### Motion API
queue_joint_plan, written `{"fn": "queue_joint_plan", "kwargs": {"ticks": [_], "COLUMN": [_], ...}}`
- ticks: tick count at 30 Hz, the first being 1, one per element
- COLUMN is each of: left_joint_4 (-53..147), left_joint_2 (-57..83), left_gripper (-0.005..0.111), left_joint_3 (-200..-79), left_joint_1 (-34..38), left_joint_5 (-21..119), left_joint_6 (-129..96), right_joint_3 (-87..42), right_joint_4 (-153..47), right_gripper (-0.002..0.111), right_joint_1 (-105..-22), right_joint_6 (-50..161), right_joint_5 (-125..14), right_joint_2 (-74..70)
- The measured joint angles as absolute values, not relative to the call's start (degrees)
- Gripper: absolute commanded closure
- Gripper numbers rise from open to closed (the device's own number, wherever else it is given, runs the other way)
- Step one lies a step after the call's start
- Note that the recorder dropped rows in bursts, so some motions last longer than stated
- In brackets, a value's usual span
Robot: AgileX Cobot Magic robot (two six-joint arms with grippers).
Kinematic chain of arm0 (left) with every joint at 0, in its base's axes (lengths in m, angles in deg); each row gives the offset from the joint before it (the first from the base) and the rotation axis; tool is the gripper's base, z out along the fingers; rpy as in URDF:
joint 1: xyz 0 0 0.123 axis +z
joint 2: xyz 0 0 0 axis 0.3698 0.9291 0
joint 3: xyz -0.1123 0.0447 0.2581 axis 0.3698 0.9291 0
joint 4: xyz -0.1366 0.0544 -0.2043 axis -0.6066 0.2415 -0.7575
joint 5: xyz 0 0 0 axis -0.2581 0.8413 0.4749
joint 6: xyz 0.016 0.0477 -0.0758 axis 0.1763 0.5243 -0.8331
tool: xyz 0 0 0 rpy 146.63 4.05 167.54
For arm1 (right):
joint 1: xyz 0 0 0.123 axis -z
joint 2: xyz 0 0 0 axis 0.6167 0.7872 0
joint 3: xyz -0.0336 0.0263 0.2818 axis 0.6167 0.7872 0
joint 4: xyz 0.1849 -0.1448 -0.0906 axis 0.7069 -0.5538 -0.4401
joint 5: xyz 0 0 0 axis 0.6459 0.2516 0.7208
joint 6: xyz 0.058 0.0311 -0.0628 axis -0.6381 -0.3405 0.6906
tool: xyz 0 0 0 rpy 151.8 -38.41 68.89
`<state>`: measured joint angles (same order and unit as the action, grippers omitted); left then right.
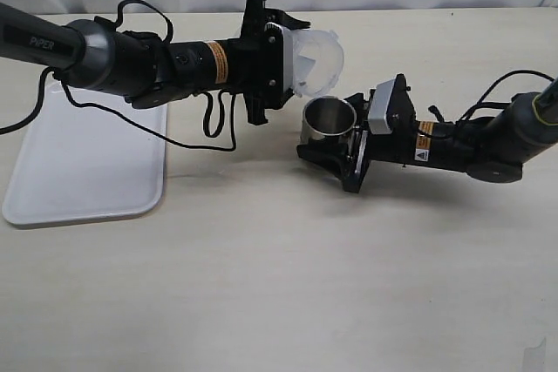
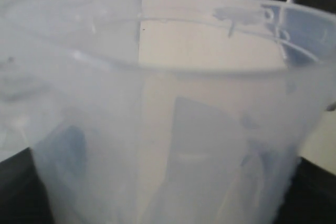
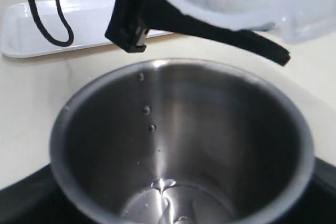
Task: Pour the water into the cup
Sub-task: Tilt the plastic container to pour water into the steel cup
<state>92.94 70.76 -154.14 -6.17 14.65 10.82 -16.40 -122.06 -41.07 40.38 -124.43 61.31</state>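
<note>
Beige surface (image 1: 279,285) carried a white tray (image 1: 87,163) well off to the left. Left fingers (image 3: 136,14) gripped a clear beaker (image 1: 316,60), tipped just above the steel cup (image 1: 330,119), which the right fingers (image 1: 324,156) clasped upright. A little water (image 3: 163,203) lay in its bottom, with drops (image 3: 147,111) on the wall. Pouring well probably meant centring the lip over the mouth, tilting slowly, and bracing the cup.
</note>
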Motion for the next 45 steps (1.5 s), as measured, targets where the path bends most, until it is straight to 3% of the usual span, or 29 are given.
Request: {"fn": "queue_joint_plan", "kwargs": {"ticks": [45], "left_joint_4": [92.60], "left_joint_2": [70.76], "left_gripper": [0.107], "left_joint_3": [-154.24], "left_joint_1": [-6.17], "left_joint_5": [14.34], "left_joint_6": [33.61], "right_joint_3": [-17.75], "right_joint_4": [-122.59], "right_gripper": [0.104], "right_joint_1": [-42.85], "right_joint_6": [40.38], "right_joint_5": [-123.96], "right_joint_2": [61.93]}}
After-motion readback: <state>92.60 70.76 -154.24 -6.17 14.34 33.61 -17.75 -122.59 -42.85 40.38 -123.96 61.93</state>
